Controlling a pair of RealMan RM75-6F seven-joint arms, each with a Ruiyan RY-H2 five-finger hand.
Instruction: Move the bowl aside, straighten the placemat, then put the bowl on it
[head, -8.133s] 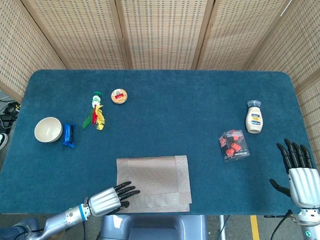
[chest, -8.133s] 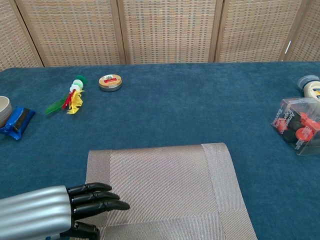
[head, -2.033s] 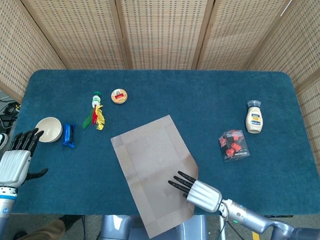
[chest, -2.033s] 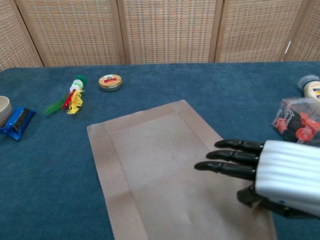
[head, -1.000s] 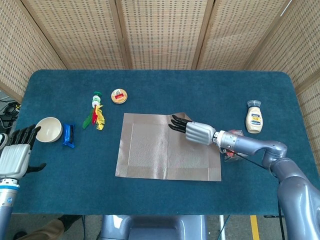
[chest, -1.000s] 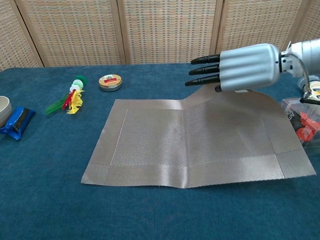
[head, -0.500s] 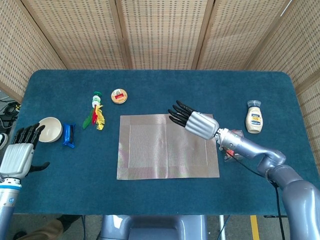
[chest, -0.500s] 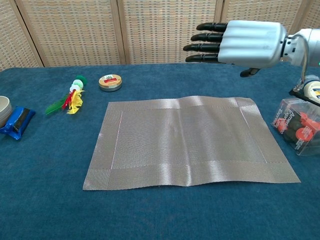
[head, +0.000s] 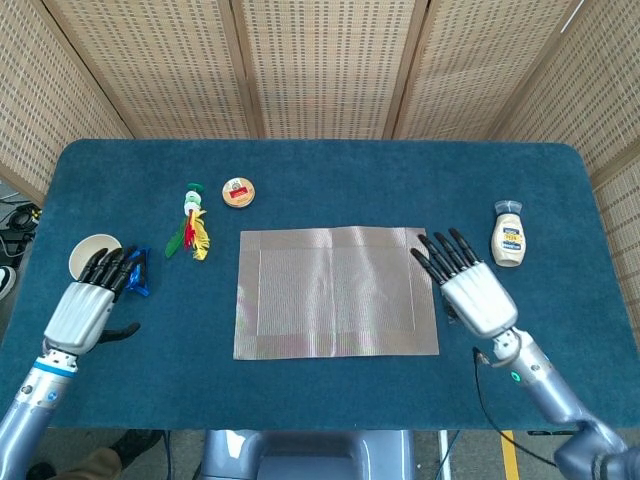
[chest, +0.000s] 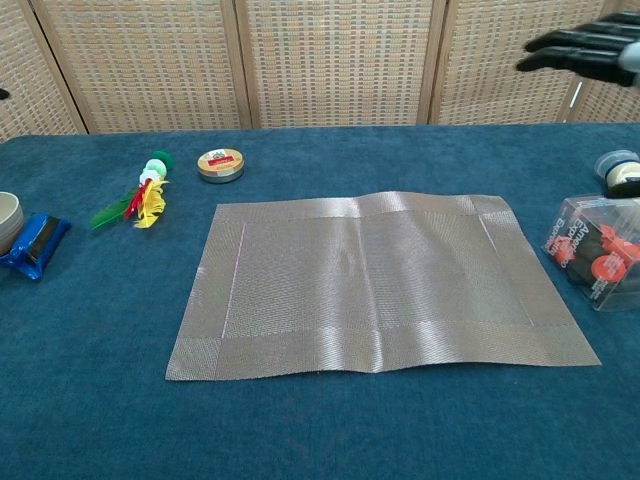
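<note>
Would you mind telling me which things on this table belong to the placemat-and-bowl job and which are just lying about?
Belong to the job:
bowl
placemat

Just lying about:
blue packet
feather toy
round tin
squeeze bottle
clear box of red pieces

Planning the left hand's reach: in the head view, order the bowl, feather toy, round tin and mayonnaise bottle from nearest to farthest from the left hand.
From the left hand:
1. Bowl, just beyond its fingertips, far left.
2. Feather toy, left of the placemat.
3. Round tin, a little farther back.
4. Mayonnaise bottle, far right.
</note>
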